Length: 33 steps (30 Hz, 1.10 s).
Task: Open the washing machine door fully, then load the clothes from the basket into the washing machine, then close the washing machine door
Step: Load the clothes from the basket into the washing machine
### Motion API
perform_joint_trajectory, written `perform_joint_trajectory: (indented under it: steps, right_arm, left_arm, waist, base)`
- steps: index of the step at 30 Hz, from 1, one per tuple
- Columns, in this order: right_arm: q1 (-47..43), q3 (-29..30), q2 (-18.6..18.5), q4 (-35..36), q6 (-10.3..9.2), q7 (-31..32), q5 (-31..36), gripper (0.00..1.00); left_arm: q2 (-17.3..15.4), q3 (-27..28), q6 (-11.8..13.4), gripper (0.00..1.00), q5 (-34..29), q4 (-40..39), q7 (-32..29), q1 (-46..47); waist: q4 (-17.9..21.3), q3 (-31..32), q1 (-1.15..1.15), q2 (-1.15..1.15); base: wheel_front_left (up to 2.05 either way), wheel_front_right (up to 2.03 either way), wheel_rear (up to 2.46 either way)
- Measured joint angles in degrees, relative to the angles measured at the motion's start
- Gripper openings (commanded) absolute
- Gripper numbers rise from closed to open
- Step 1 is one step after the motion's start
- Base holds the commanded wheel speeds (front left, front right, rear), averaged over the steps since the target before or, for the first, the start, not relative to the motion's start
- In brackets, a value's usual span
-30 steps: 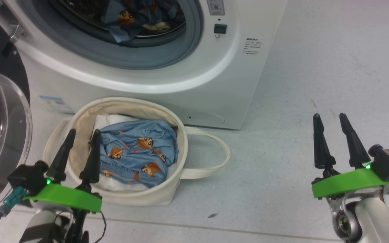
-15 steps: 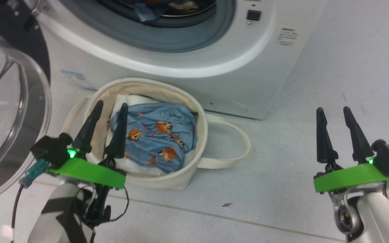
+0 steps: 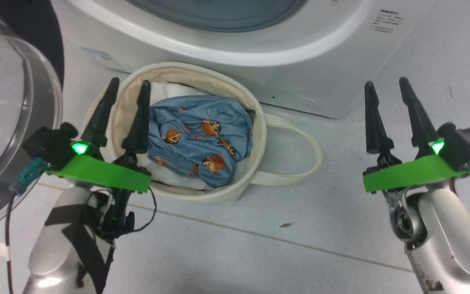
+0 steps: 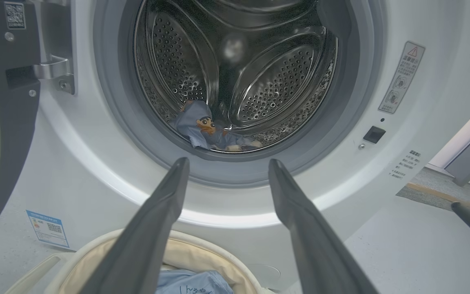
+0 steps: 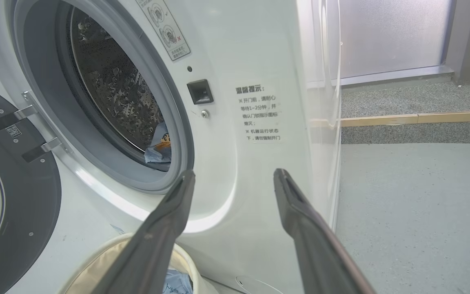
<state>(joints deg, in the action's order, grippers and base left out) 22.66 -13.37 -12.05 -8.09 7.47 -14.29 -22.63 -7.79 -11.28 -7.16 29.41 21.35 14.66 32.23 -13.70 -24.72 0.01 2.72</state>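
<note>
The cream basket stands on the floor in front of the white washing machine. Blue printed clothes lie inside it on a white padded cloth. Another blue printed piece lies in the steel drum. The washing machine door hangs open at the left. My left gripper is open above the basket's left rim, holding nothing. My right gripper is open over the floor, right of the basket.
Grey tiled floor spreads around the basket. A loop handle lies out to the basket's right. Beyond the washer's right side, a raised step and a frosted panel stand.
The head camera has tilted down, so the washer opening has slid out of the top. Both grippers appear higher in the picture and stay open; the left sits nearer the basket's rim.
</note>
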Motion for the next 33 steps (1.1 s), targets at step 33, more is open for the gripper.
perform_joint_trajectory:
  steps: [33]
  right_arm:
    - [-1.03, 5.69, -1.09, 2.89, 0.00, -0.01, 1.96, 1.00]
  left_arm:
    - [0.52, -3.22, 0.00, 1.00, 1.72, 1.29, 0.00, 2.87]
  waist:
    - [-0.27, -5.39, -0.01, 0.00]
  base:
    - [0.00, 0.00, 0.00]
